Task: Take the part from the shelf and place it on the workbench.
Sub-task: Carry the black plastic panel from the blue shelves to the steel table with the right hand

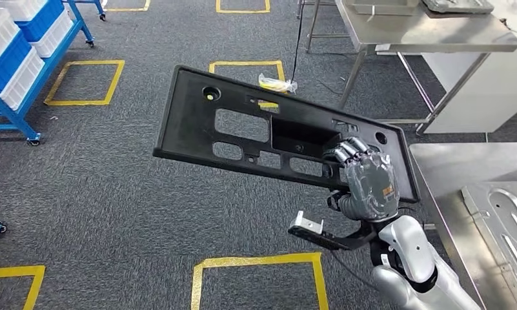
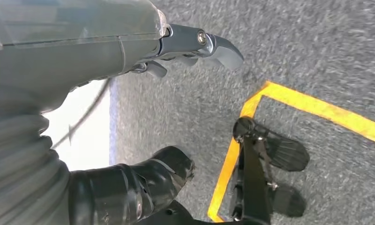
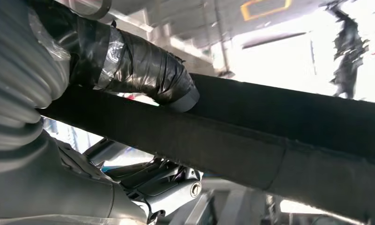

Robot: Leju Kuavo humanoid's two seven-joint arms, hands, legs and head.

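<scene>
Right robot hand (image 1: 368,181) grips black part (image 1: 243,126), fingertips hidden; left robot hand (image 2: 129,61) empty, fingers apart.

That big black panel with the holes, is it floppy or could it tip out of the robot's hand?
The black panel probably is stiff: it juts out flat, without sagging. It might tip, since the right hand grips only one end. All those cutouts suggest it's fairly light.

Grey carpet (image 1: 113,194) marked with yellow tape squares (image 1: 84,82) carries a blue wheeled rack of white and blue bins (image 1: 13,61) at far left and a yellow-and-clear scrap (image 1: 275,82) lying far off near the middle.
</scene>
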